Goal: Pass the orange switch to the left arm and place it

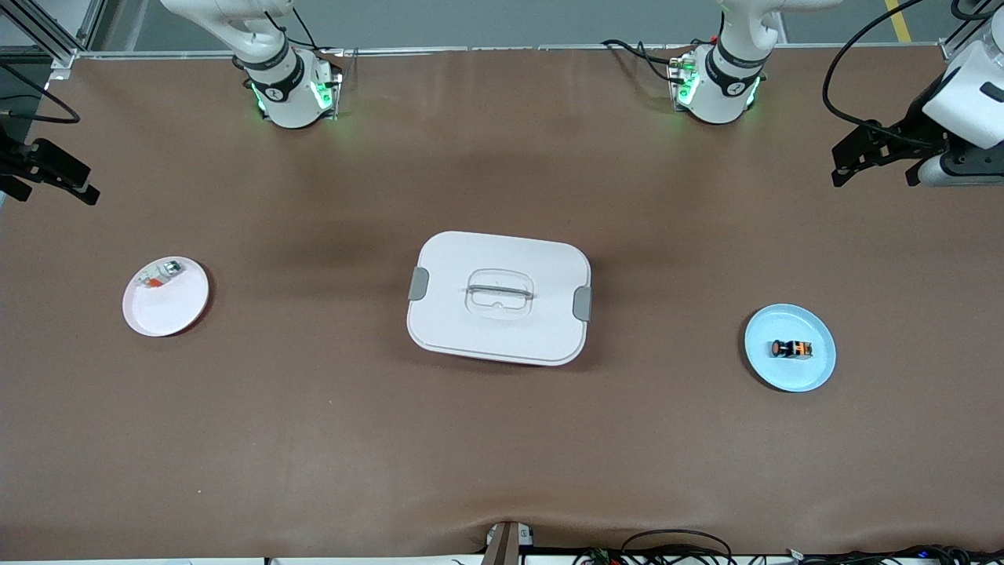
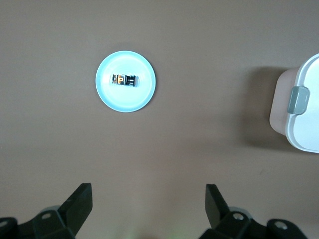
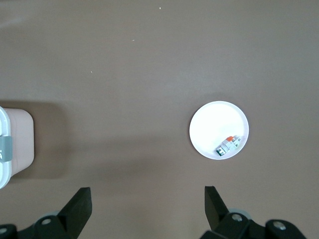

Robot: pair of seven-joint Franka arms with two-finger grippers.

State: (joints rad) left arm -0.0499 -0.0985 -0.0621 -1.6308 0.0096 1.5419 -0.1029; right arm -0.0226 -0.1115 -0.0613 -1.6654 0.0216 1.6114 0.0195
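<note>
Both of your grippers stand spread wide and hold nothing. The left gripper [image 1: 878, 161] hangs in the air over the bare table mat at the left arm's end; in the left wrist view its black fingers [image 2: 79, 201] frame open brown surface. The right gripper [image 1: 51, 176] hangs over the mat at the right arm's end, fingers [image 3: 79, 204] likewise apart and touching nothing — both arms wait.

Near to far, from the front camera: a broad strip of bare brown table [image 1: 314, 439] runs along the near edge, matte and slightly rippled. Next comes the light blue plate [image 1: 808, 377] toward the left arm's end, round and shallow. A battery lies on its side at the middle of that plate: a small black cylinder with orange bands.

The box [image 1: 502, 259] sits at the table's centre, well apart from both plates — white plastic, rounded corners, grey side clips [image 1: 419, 283], a clear recessed handle [image 1: 500, 294] in the lid. Toward the right arm's end is the white round plate [image 1: 176, 310], carrying the orange switch, a small silvery-white part [image 1: 161, 275] with an orange-red bit near the plate's rim.

Open mat lies between the box and each plate, and between the box and the arm bases [image 1: 290, 94] at the table's edge.
</note>
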